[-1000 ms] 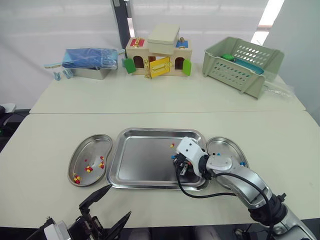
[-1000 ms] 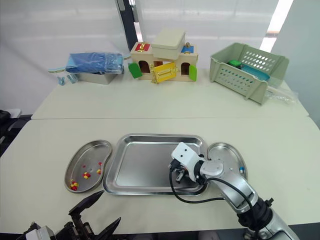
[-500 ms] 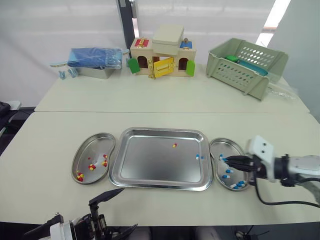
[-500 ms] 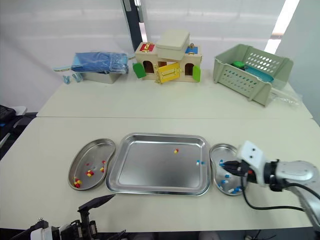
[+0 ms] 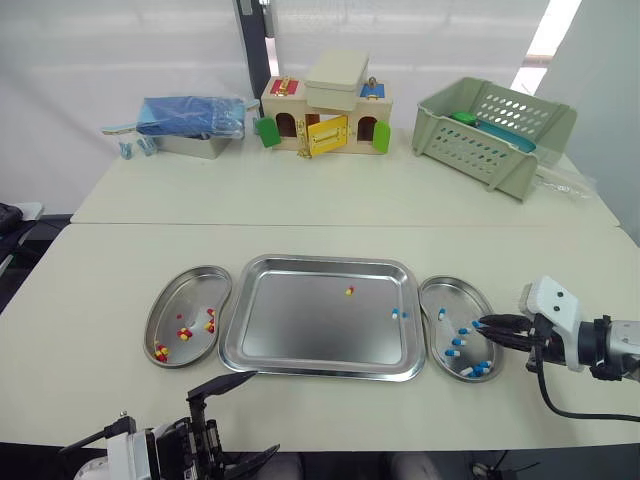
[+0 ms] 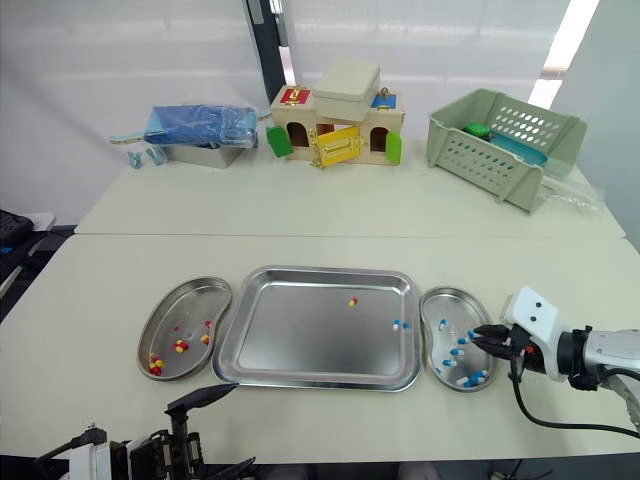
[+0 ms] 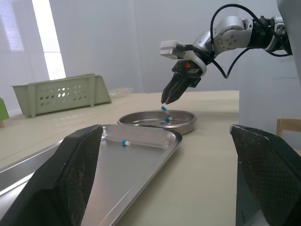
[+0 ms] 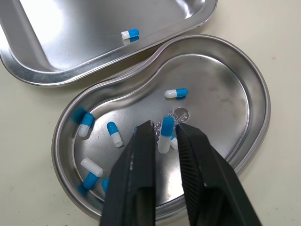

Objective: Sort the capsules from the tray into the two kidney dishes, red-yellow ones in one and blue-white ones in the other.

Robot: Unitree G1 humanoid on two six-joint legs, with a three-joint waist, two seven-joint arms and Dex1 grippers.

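The steel tray (image 5: 320,262) holds one red-yellow capsule (image 5: 349,291) and one blue-white capsule (image 5: 399,314). To its left, the left kidney dish (image 5: 170,295) contains several red-yellow capsules (image 5: 183,334). On the other side, the right kidney dish (image 5: 455,283) contains several blue-white capsules (image 5: 455,343). My right gripper (image 5: 478,324) hovers over that dish, open. A blue-white capsule (image 8: 164,134) hangs loose just past its fingertips (image 8: 146,128), in the air above the dish (image 7: 163,108). My left gripper (image 5: 242,420) is open and empty above the table's near edge.
On the far table stand a green plastic basket (image 5: 490,125), a wooden toy house (image 5: 322,112) and a blue bag on a metal box (image 5: 185,120). Bare tabletop surrounds the tray and both dishes.
My right gripper went from the tray's right part to above the right dish, then drew a little further right. Its fingers have parted and the capsule is leaving them.
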